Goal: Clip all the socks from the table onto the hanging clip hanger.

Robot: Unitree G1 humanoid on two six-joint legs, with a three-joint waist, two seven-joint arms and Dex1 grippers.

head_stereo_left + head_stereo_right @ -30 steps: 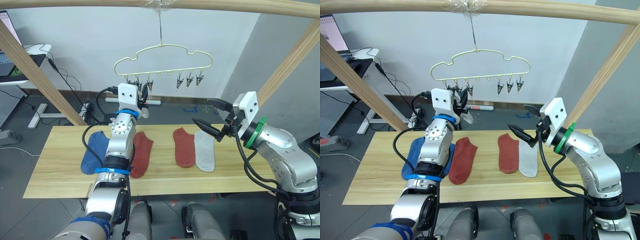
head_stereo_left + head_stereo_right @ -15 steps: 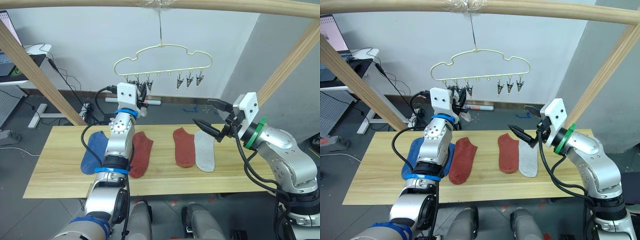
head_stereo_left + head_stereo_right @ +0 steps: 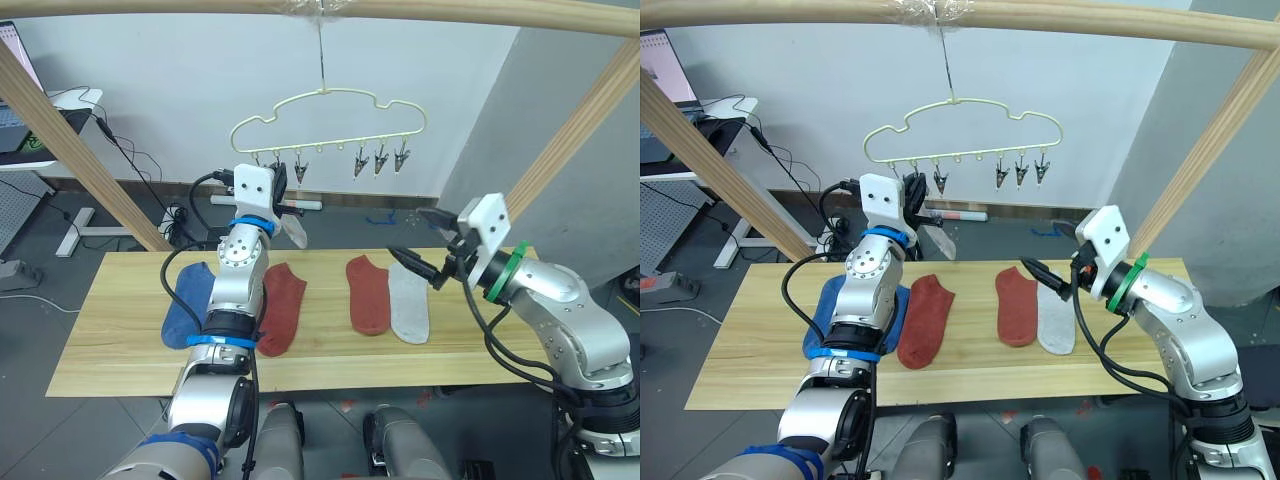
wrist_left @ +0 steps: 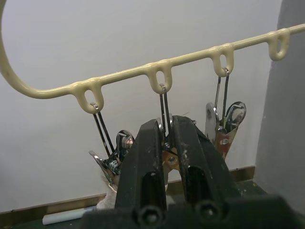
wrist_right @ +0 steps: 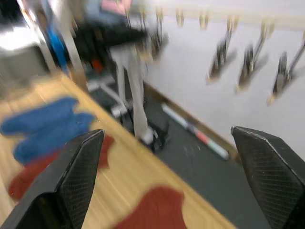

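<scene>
**A grey sock goes up to the clips**

The table (image 3: 120, 340) holds blue, red and grey socks (image 3: 370, 293), laid flat so they are easy to grab. Above hangs the clip hanger (image 3: 325, 125), low enough to reach. The left gripper (image 4: 164, 143) is pressed together at the second clip, with a grey sock (image 3: 294, 230) dangling there (it may already be clipped). The right gripper (image 3: 422, 246) is spread open over the table.

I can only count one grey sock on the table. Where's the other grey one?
The other grey sock hangs from the left end of the clip hanger, beside the left gripper, above the table's rust-red sock.
</scene>
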